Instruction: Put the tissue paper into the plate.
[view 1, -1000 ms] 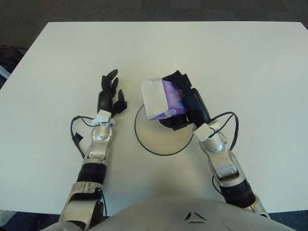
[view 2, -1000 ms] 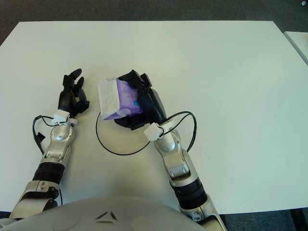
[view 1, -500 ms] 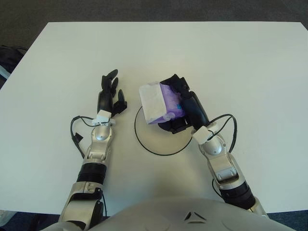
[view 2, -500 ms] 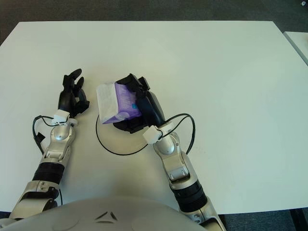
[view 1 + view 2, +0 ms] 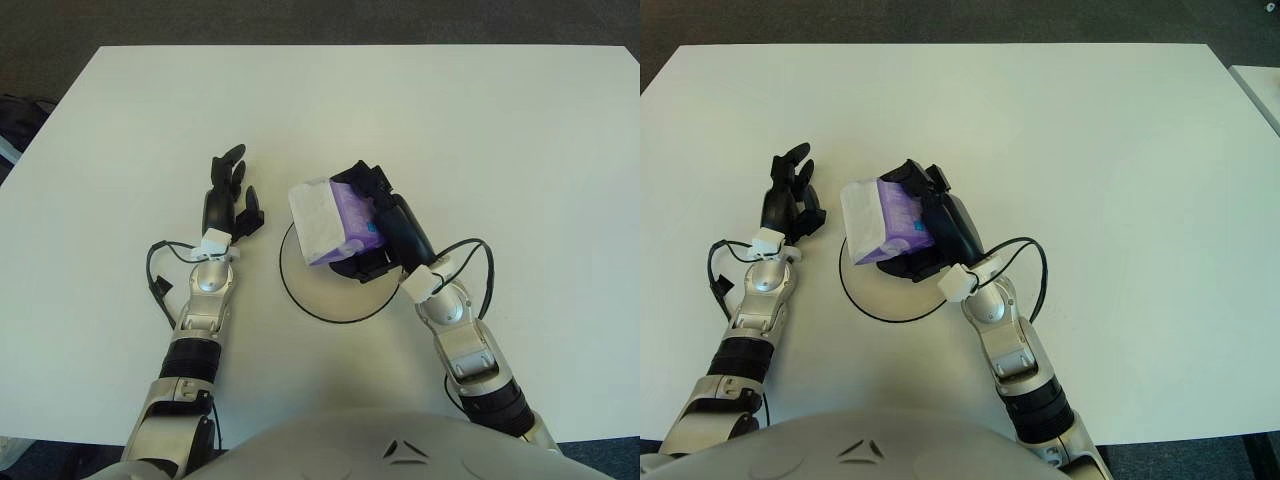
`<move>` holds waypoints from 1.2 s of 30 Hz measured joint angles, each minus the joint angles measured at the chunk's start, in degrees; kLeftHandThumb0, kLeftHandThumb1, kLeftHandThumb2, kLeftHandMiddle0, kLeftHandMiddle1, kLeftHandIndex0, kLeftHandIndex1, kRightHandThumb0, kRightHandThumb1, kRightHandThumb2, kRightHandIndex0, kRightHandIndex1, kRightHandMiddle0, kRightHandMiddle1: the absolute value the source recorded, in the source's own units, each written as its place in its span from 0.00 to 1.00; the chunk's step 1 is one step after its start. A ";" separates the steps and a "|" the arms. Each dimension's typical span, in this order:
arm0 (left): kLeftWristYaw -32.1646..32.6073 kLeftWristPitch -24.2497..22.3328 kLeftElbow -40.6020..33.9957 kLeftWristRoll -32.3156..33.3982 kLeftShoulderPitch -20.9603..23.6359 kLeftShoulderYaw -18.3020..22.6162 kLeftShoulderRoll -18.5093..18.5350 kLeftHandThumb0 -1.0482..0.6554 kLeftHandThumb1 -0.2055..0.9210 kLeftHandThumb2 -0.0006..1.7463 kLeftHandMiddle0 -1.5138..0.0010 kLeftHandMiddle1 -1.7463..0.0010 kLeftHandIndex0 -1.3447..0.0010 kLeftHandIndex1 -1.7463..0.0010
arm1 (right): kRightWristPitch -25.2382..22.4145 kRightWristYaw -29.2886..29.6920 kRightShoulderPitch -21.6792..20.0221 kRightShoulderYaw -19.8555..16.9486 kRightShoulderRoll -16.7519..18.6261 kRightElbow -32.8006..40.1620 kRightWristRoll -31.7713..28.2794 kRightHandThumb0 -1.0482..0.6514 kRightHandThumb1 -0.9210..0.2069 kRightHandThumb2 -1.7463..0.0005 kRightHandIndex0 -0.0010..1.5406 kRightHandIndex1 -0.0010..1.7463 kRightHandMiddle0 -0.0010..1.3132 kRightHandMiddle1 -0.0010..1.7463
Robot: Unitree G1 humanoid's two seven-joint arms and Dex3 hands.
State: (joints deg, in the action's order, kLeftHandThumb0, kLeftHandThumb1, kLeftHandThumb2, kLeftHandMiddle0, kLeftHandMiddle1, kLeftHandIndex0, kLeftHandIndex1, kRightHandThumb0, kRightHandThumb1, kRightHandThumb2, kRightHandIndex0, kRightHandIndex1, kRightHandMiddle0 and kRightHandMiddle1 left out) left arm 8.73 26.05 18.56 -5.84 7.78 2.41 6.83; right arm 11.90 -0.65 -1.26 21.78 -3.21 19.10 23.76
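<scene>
A purple and white tissue pack (image 5: 330,220) is held in my right hand (image 5: 378,222), whose black fingers are curled around its right side. The pack hangs over the far part of the round white plate (image 5: 320,297) with a dark rim, which lies on the table before me; I cannot tell whether the pack touches it. My left hand (image 5: 228,195) shows to the left of the plate, its fingers relaxed and holding nothing.
The white table (image 5: 500,130) stretches wide on all sides of the plate. A dark object (image 5: 18,120) shows beyond the table's left edge. Cables loop at both wrists.
My right hand has carried the tissue pack slightly left and down, lower over the plate. The left hand has not moved.
</scene>
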 measured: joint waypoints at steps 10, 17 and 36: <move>0.06 0.00 0.00 -0.15 0.00 -0.04 -0.01 0.19 1.00 0.53 0.77 1.00 1.00 0.53 | 0.05 -0.02 -0.01 -0.26 -0.62 0.00 0.04 0.35 0.50 0.28 0.75 1.00 0.43 1.00; 0.13 -0.01 0.00 -0.18 0.00 -0.05 -0.02 0.19 1.00 0.53 0.77 1.00 1.00 0.52 | 0.48 -0.41 -0.02 -0.47 -0.88 -0.04 -0.34 0.35 0.49 0.29 0.73 1.00 0.43 1.00; -0.05 0.61 1.68 1.19 1.21 0.15 -0.05 0.21 1.00 0.50 0.77 1.00 1.00 0.55 | 5.99 -3.17 -2.25 -1.84 -4.90 -2.67 -0.52 0.38 0.22 0.51 0.35 1.00 0.27 1.00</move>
State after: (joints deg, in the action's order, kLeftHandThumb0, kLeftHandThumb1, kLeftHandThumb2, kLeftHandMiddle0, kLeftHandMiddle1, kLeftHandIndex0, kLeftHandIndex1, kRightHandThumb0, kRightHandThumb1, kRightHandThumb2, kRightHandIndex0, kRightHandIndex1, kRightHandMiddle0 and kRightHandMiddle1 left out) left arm 8.68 26.66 20.23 -4.66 8.99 2.56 6.78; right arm 17.89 -3.82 -3.50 19.94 -8.10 16.43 23.24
